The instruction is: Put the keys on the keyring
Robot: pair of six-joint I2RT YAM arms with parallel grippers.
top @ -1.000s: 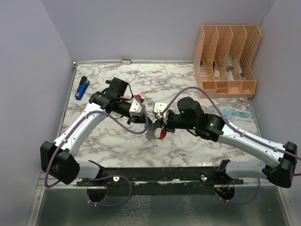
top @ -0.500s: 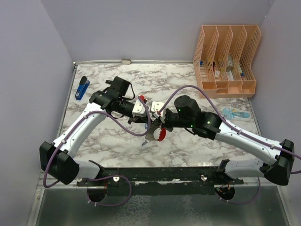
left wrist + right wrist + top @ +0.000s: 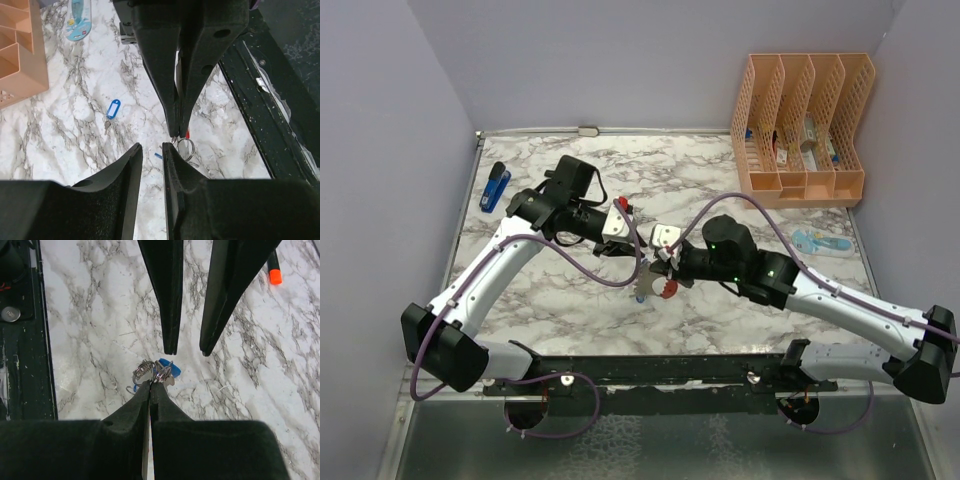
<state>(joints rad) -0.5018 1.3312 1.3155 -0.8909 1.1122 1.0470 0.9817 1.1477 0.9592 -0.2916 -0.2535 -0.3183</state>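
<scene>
From above, the two arms meet over the middle of the desk (image 3: 720, 180), toward its near edge. The right gripper (image 3: 665, 268) carries the keyring (image 3: 655, 289), whose grey band and red loop hang just below its tips. The left gripper (image 3: 634, 254) points in from the left, close beside it, though this view does not show whether they touch. In the left wrist view that arm's own fingers (image 3: 131, 172) stand slightly apart with nothing between them, so it is released and empty. Opposite them, the right arm's fingers are clenched tip to tip on a thin wire ring with a scrap of red beside it. One loose key (image 3: 113, 108) lies flat on the marble, apart from the ring, on the side toward the desk's far right corner. In the right wrist view the right fingers (image 3: 132, 412) press shut on a small bunch of wire rings, with a blue key head (image 3: 168, 368) right against them; I cannot tell whether that key is threaded. The left fingers above are spread and bare, and a black marker (image 3: 273, 265) lies off to the side. The ring is pinched only at the very fingertips, so I judge a push from the left arm could twist it or knock it free. The two sets of tips are close enough to collide, and a key lying flat on smooth stone may skid away from closing jaws
</scene>
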